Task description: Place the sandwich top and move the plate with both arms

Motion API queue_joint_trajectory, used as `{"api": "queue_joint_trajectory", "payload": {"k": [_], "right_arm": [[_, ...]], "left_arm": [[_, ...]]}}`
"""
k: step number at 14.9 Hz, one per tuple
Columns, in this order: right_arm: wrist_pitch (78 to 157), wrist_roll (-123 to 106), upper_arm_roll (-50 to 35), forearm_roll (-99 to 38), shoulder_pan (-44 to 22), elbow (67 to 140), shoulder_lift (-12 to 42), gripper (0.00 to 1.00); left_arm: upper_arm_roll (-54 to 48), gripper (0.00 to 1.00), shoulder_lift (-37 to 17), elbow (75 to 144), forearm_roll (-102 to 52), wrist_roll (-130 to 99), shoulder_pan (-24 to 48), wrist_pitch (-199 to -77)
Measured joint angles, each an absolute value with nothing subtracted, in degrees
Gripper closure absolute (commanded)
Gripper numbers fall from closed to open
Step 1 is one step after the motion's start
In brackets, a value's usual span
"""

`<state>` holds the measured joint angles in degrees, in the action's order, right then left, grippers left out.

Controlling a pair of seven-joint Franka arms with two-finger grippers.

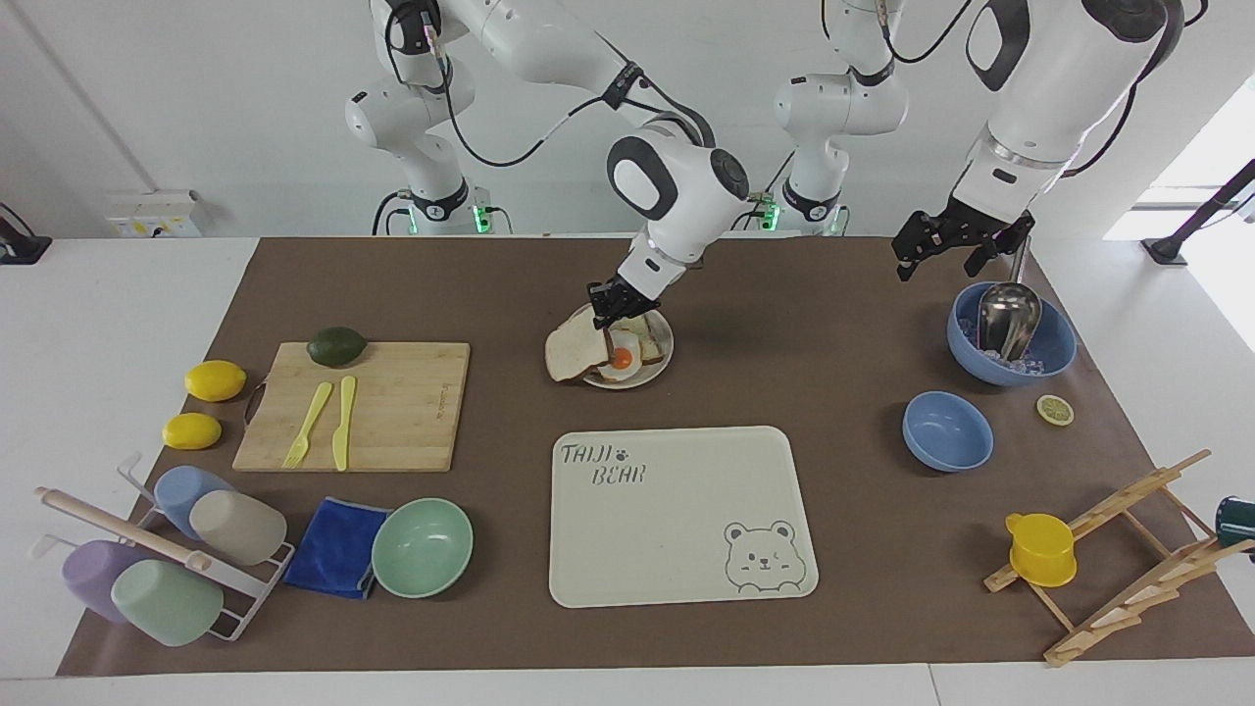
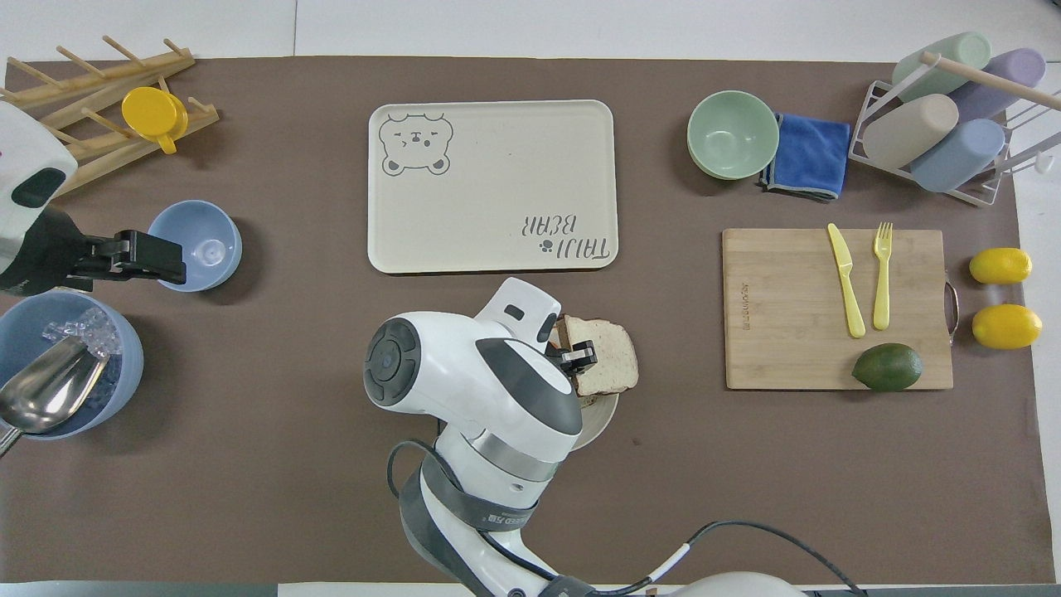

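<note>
The right claw [image 2: 578, 358] pinches one edge of the bread slice [image 2: 608, 366]. The bread hangs over the rim of the plate [image 2: 603, 419], and the big white arm hides most of the plate. The left claw [image 2: 157, 255] waits beside the small blue bowl [image 2: 203, 242]. The cutting board [image 2: 787, 315] has a yellow knife [image 2: 845, 279], a fork [image 2: 882, 274] and an avocado [image 2: 887, 366] on it.

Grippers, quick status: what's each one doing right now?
Right gripper: shut on the sandwich top, over the plate.
Left gripper: open, holding nothing, beside the small blue bowl.
</note>
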<state>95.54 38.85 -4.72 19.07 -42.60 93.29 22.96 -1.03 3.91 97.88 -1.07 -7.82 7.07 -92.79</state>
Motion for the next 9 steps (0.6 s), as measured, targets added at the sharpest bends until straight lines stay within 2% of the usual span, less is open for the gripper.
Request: {"api": "queue_joint_trajectory", "payload": {"k": [9], "right_arm": [[102.5,41.3,-5.0,16.1,-43.8,93.4,24.3,1.00]], "left_arm": [[-1.1,0.00,3.9,97.9,-1.1,-7.8,7.1,-93.0]]}}
